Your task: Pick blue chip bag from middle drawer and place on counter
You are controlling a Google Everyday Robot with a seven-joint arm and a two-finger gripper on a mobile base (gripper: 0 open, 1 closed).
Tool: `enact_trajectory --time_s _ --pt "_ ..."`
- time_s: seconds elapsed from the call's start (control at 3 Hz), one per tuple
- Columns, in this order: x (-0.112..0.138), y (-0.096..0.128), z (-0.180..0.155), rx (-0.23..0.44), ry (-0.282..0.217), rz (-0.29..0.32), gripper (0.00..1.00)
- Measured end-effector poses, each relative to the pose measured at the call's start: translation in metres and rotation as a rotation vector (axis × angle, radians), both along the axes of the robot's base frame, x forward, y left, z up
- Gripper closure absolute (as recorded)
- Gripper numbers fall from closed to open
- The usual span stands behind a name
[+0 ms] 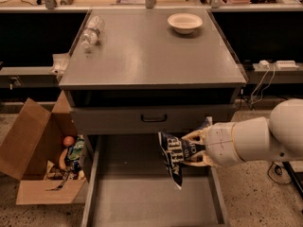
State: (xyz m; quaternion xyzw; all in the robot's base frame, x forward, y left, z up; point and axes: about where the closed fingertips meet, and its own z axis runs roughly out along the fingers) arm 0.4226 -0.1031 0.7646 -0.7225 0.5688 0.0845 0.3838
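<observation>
Grips the blue chip bag (174,156) in the tool (190,149), fingers (193,135) pinched onto its right edge. Reaches in level from the right on a thick white arm (251,140). Holds the bag hanging, tip down, over the open middle drawer (142,200) below the tool. Sits just under the drawer front (118,119). Above, beyond the tool: bench (151,60) with bowl (184,22) and lying bottle (92,31). Far left: cardboard box (26,143).

Dim, warm light from overhead. Soft sheen across the surface (151,56), with deep shadow under its overhang. The gripper (193,149), above the middle drawer (151,197), shows pale; the blue chip bag (173,156) it clamps reads dark.
</observation>
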Motion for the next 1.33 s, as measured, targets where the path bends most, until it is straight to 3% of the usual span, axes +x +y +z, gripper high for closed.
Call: enact_trajectory --time_s 0.67,1.33 --pt "0.000 0.001 -0.001 -0.001 -0.001 0.004 1.00" --pt "0.076 0.067 0.127 0.100 -0.295 0.169 1.00"
